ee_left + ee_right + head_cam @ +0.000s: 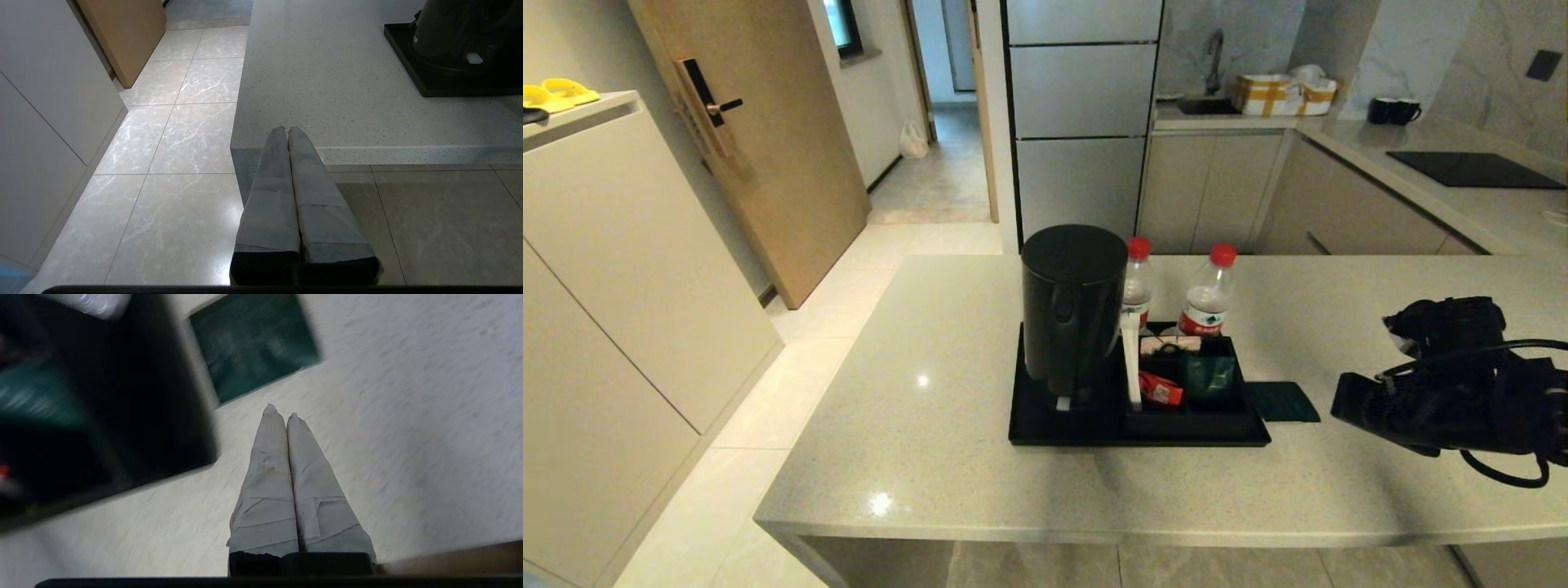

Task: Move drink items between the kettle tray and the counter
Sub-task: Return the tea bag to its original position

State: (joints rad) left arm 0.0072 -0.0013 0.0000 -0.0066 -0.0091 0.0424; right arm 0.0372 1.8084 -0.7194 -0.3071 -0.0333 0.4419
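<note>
On the pale beige speckled stone counter [931,408], a tall black cylindrical kettle [1072,310] stands on the flat black rectangular tray [1045,425], with two clear plastic red-capped water bottles [1207,294] upright at the tray's far edge behind the divided black sachet box [1188,400]. The right gripper [282,412], its taped fingers pressed together and empty, hangs over the counter near a flat dark green square packet [1282,402] lying just beside the tray's right rim. The left gripper [284,130], likewise closed and empty, sits parked off the counter's near corner above the tiled floor [163,163].
</note>
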